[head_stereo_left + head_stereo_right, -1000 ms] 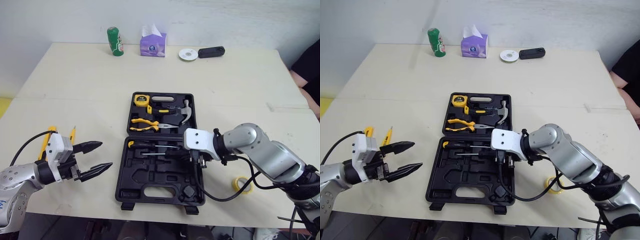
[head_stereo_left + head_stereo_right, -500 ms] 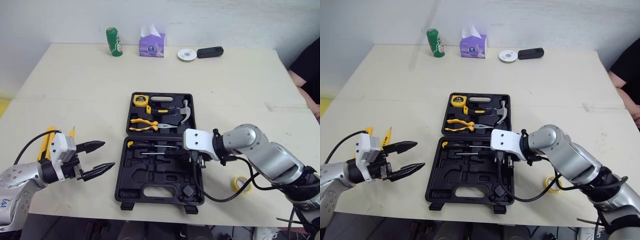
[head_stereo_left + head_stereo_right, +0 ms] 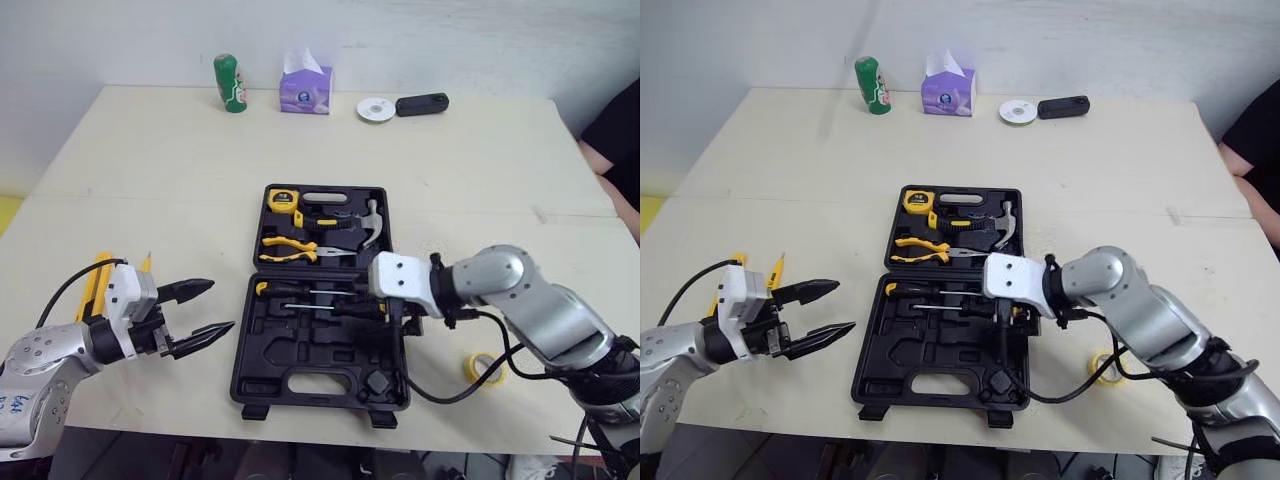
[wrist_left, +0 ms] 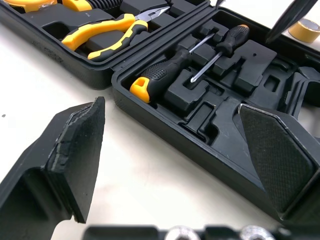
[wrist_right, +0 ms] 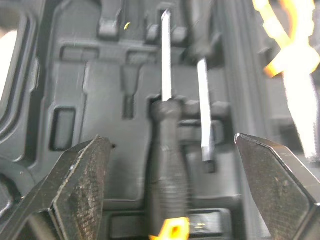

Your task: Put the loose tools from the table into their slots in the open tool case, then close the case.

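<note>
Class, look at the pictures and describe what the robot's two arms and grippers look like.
The left arm and right arm have rounded silver-grey shells, a white block at the wrist and a looping black cable. The left arm carries small blue markings. The left gripper and right gripper each have two black, tapering jaws with rough-textured inner pads.

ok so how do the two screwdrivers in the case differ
One screwdriver lies with its handle toward the robot's left. The other screwdriver has its handle toward the right, so they point opposite ways. The first screwdriver sits nearer the hinge, the other screwdriver nearer the robot. The first screwdriver's handle looks thicker. Both lie flat, side by side, in the lower half of the tool case.
</note>
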You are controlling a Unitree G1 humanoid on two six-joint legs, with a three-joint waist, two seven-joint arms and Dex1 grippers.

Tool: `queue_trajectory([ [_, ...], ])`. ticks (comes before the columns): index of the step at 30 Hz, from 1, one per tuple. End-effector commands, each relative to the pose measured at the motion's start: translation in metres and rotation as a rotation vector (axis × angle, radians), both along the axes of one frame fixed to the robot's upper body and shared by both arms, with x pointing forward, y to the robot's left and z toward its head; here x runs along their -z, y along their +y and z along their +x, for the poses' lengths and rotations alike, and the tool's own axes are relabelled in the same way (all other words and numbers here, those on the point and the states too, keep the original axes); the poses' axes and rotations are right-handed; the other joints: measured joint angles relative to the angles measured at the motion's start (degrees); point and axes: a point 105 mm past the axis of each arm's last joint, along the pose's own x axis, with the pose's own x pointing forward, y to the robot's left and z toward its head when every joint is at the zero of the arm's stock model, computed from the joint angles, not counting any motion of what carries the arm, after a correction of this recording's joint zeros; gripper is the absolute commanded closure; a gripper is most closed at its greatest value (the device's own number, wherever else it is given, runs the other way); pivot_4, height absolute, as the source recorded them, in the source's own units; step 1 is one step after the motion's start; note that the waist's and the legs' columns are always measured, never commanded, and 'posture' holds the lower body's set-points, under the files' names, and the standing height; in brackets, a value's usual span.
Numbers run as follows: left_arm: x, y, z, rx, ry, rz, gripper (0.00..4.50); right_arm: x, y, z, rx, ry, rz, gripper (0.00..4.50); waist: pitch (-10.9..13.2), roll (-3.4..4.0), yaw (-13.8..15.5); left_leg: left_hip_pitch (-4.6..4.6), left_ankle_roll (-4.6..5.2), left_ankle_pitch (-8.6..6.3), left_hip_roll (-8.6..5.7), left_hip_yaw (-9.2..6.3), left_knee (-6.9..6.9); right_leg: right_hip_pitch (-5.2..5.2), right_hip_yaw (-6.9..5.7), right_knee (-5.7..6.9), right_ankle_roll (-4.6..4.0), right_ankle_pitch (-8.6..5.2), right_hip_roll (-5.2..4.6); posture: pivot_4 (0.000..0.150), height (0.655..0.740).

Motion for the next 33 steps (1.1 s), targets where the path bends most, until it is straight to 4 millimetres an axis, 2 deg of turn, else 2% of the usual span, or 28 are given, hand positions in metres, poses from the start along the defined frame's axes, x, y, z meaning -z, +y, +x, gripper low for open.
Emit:
queue_trajectory([
  [1,-0.005,-0.002,0.002,0.008,-0.034,0.001,0.00,-0.022,0.002,-0.006,-0.066,-0.017,0.183,0.38,0.0,-0.01,0.0,0.00,0.00,0.00,0.00,0.00,-0.01,0.01,-0.01,0.01,0.00,0.00,0.00,0.150,0.7400],
  [6,-0.008,0.001,0.005,0.020,-0.040,0.008,0.00,-0.032,-0.002,-0.007,-0.094,-0.044,0.354,0.38,0.0,-0.01,0.0,0.01,0.00,0.00,-0.01,0.02,0.05,0.03,0.00,0.09,0.01,0.01,0.00,0.150,0.7400],
  [8,-0.011,0.001,0.008,0.026,-0.047,0.010,0.00,-0.037,-0.001,-0.004,-0.069,-0.036,0.472,0.38,0.0,-0.01,0.0,0.01,0.00,0.00,0.00,0.02,0.06,0.03,0.00,0.10,0.01,0.01,0.02,0.150,0.7400],
  [9,-0.012,-0.001,0.009,0.033,-0.050,0.008,0.00,-0.037,-0.002,-0.001,-0.037,-0.005,0.545,0.38,0.0,-0.01,0.0,0.01,0.00,0.00,0.01,0.01,0.06,0.03,-0.01,0.11,0.01,0.01,0.02,0.150,0.7400],
  [13,-0.012,-0.004,0.010,0.057,-0.047,0.009,0.00,-0.021,-0.004,-0.001,-0.036,0.058,0.617,0.38,0.0,-0.02,0.0,0.01,0.00,0.00,0.01,0.02,0.06,0.05,0.00,0.18,0.02,0.01,0.04,0.150,0.7400],
  [15,-0.013,-0.004,0.011,0.066,-0.046,0.015,0.00,-0.015,0.000,-0.002,-0.055,0.070,0.645,0.86,0.0,-0.01,-0.1,0.00,0.02,0.00,0.00,0.03,0.05,0.05,0.01,0.19,0.06,0.03,0.04,0.150,0.7400],
  [17,-0.013,-0.004,0.011,0.068,-0.048,0.017,0.00,-0.005,0.003,-0.002,-0.071,0.064,0.640,1.58,0.0,-0.01,-0.2,0.01,0.02,0.00,0.01,0.06,0.06,0.03,0.04,0.19,0.06,0.03,0.05,0.150,0.7400],
  [21,-0.012,-0.005,0.012,0.074,-0.047,0.023,0.00,0.021,0.008,0.001,-0.092,0.063,0.565,3.57,0.0,-0.01,-0.2,0.04,0.02,0.00,0.02,0.06,0.05,0.04,0.04,0.19,0.05,0.03,0.08,0.150,0.7400],
  [23,-0.012,-0.005,0.012,0.077,-0.046,0.025,0.00,0.024,0.010,0.004,-0.087,0.070,0.564,4.49,0.0,-0.01,-0.2,0.03,0.02,0.00,0.02,0.07,0.06,0.04,0.05,0.19,0.05,0.04,0.08,0.150,0.7400],
  [33,-0.010,-0.005,0.013,0.077,-0.044,0.034,0.00,0.046,0.016,0.010,-0.105,0.066,0.472,4.49,0.0,-0.01,-0.1,0.03,0.02,0.00,0.02,0.06,0.09,0.03,0.05,0.18,0.06,0.04,0.08,0.150,0.7400],
])
